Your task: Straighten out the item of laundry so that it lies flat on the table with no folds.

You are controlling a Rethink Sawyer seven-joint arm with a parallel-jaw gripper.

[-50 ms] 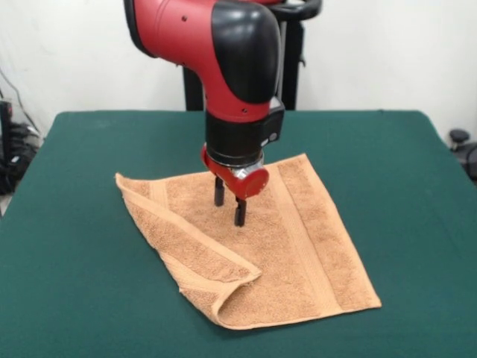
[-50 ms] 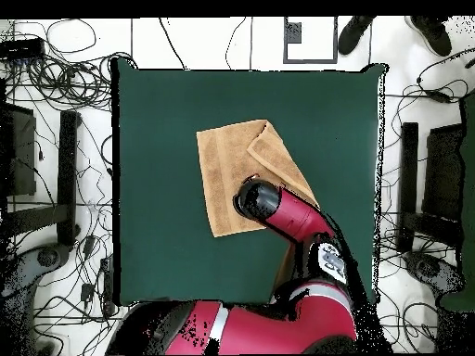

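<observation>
Over the towel [image 1: 298, 239] middle my claw [image 1: 229, 203] hangs open, empty. Soft, light terry; I'd pinch the folded-over far-right flap and peel it outward.

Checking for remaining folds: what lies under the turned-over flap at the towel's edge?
Under the flap lies more of the same towel, doubled. The covered layer and any table beneath cannot be seen.

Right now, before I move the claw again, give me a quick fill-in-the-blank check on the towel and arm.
1. The towel lies on a table whose top is dark ____.
2. One edge of the towel is ____ over onto itself.
3. The claw hangs over the ____.
4. The arm's casing is black and ____.

Missing words: green; folded; towel; red.
</observation>
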